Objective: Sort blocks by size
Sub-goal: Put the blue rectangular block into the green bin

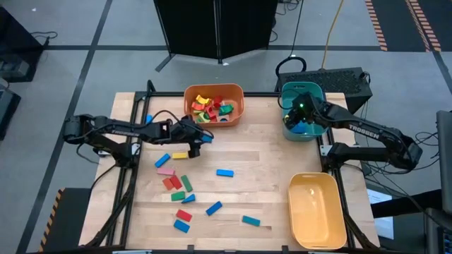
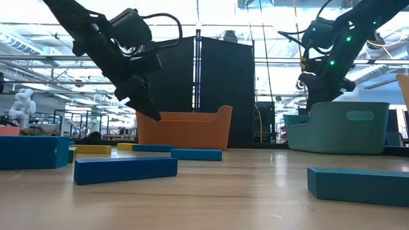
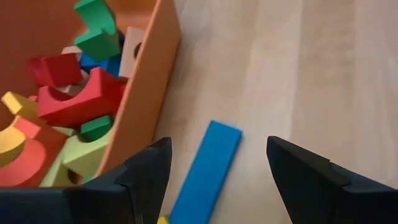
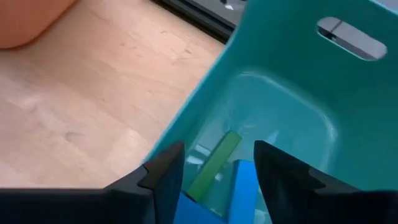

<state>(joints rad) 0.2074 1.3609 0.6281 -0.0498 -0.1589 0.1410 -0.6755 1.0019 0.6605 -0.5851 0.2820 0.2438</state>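
Several small coloured blocks lie flat on the wooden table [image 1: 268, 155], among them a blue block [image 1: 224, 172], a yellow one [image 1: 180, 155] and a red one [image 1: 184, 215]. My left gripper [image 3: 217, 146] hovers open beside the orange bin [image 1: 236, 116], its fingers on either side of a long blue block [image 3: 208, 171] that lies on the table, untouched. My right gripper [image 4: 219, 149] stands open over the teal bin [image 4: 280, 81]. Below it, a green block [image 4: 214, 165] and a blue block [image 4: 245, 186] lie in that bin.
The orange bin [image 3: 143, 93] at the far middle holds several mixed coloured pieces, some with curved cut-outs. A yellow bin [image 1: 316, 210] stands at the near right. Bare table lies between the scattered blocks and the yellow bin. Dark frame rails run along the table's sides.
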